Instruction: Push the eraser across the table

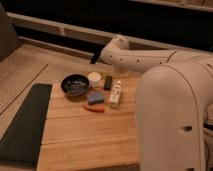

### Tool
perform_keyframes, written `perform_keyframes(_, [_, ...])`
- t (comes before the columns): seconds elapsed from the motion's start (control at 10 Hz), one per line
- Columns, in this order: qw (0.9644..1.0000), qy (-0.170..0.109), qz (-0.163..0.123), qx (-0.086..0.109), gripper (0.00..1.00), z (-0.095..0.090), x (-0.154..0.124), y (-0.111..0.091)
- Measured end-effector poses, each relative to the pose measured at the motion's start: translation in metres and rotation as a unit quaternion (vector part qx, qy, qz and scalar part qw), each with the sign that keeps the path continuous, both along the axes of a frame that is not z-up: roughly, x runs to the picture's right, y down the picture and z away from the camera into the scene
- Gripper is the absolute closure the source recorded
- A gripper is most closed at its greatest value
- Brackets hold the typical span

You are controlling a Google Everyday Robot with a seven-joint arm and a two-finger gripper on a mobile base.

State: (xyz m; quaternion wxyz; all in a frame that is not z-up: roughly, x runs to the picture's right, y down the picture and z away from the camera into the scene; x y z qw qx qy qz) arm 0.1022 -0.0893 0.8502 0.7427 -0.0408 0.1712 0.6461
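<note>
Robot claw at the far edge of the desk.
Claw (94, 58) closed, raised near the far edge of the desk (90, 135); dark bowl (75, 85) sits close by.

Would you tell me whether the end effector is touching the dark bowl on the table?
No, the end effector, shut, hangs near the far edge of the table, apart from the bowl.
</note>
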Motion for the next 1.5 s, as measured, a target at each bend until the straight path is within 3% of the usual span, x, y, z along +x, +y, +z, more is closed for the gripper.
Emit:
perform_keyframes(0.3, [0.9972, -0.074, 0.012, 0.001, 1.0, 0.024, -0.021, -0.002])
perform_keyframes(0.9, [0.9965, -0.083, 0.009, -0.004, 1.0, 0.031, -0.024, 0.001])
perform_keyframes(1.1, [0.9945, -0.103, -0.014, -0.013, 1.0, 0.049, -0.048, 0.003])
perform_keyframes(1.2, [0.9918, -0.122, -0.031, -0.018, 1.0, 0.062, -0.07, 0.004])
perform_keyframes(1.5, [0.9864, -0.151, -0.054, -0.037, 1.0, 0.09, -0.101, 0.007])
